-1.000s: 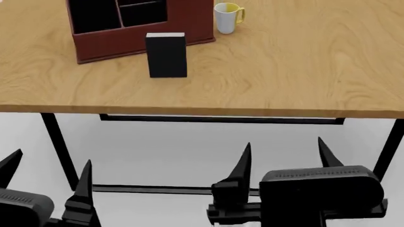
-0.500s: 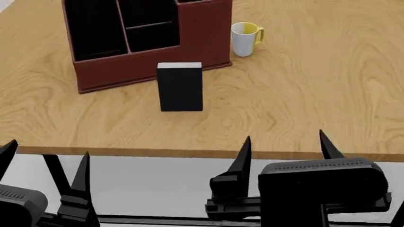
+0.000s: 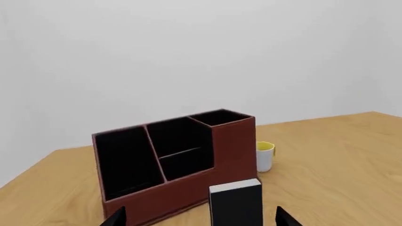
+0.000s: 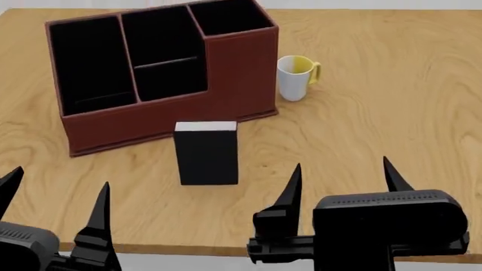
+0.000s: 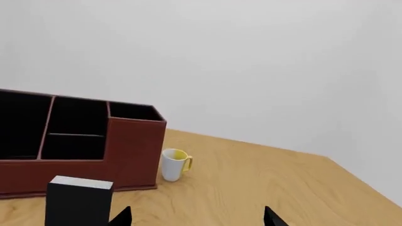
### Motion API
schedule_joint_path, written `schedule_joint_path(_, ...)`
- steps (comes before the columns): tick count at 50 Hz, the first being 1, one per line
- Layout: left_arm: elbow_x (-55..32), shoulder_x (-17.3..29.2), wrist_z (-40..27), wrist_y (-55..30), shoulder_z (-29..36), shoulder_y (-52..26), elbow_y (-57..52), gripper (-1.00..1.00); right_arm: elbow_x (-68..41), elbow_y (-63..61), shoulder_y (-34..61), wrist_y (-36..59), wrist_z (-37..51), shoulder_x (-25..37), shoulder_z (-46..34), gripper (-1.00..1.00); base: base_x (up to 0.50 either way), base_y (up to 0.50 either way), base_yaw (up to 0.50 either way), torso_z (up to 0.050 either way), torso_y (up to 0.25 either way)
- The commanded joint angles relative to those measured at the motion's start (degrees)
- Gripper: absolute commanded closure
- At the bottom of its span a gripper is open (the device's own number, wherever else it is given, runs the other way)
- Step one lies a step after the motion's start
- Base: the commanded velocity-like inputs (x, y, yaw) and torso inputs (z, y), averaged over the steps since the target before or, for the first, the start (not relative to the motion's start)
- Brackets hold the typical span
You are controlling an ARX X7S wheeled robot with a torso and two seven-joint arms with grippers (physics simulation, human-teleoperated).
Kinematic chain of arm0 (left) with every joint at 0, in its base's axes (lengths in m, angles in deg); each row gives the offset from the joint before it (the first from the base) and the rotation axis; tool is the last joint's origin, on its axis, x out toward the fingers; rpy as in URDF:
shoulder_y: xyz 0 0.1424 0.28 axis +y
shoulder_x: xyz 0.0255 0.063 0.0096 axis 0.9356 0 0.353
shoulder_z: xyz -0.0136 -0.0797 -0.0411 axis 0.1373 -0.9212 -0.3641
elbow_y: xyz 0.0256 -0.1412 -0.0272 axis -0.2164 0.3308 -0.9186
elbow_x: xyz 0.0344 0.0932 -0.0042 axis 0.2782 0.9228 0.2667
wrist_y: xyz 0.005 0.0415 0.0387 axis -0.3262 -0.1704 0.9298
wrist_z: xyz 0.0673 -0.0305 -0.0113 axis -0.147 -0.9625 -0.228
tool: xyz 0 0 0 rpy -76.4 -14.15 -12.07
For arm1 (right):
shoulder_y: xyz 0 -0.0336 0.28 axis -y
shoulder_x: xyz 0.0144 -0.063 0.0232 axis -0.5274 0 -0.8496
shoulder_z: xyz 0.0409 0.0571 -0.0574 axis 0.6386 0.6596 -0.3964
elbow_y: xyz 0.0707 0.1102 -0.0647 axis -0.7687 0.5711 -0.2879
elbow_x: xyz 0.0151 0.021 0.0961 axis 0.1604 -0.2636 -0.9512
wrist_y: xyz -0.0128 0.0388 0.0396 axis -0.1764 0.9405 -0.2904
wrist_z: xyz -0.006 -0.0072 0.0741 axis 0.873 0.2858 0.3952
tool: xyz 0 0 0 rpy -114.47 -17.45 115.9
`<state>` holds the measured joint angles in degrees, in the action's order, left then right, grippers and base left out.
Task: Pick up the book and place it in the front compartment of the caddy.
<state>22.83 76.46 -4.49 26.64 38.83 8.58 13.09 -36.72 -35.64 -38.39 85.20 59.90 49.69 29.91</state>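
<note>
I see both grippers, left (image 4: 53, 195) and right (image 4: 340, 180), spread and empty; book (image 4: 206, 152) upright beyond them, before the caddy (image 4: 162, 84).

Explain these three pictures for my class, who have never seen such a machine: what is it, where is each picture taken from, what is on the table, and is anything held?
It is a simulated two-armed robot. One picture looks down from its head; the other two come from cameras near each gripper. The left gripper and right gripper are black pronged claws, both open and empty. On the wooden table stand a dark red caddy with compartments, a black book upright before it, and a white-and-yellow mug beside the caddy. Nothing is held.
</note>
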Motion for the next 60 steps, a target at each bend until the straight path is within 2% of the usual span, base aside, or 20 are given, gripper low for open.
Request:
schedule_joint_path(1, -0.38, 0.38, -0.48, 0.46, 0.14, 0.24, 0.09, -1.00, -0.21, 0.10, -0.34, -0.36, 0.40, 0.34, -0.27, -1.00, 0.50, 0.00, 0.00, 0.000, 0.000)
schedule_joint_path(31, -1.52, 1.34, -1.65, 0.32, 0.00, -0.17, -0.82, -1.00, -0.34, 0.67, 0.30, -0.05, 1.55, 1.32, -2.21, -1.00, 0.50, 0.01, 0.00, 0.000, 0.001)
schedule_joint_path(60, -2.90, 1.80, -2.67, -0.51, 0.28, -1.51, -0.56, -1.00, -1.91, 0.16, 0.08, -0.17, 1.27, 1.35, -0.97, -1.00, 0.50, 0.12, 0.00, 0.000, 0.001)
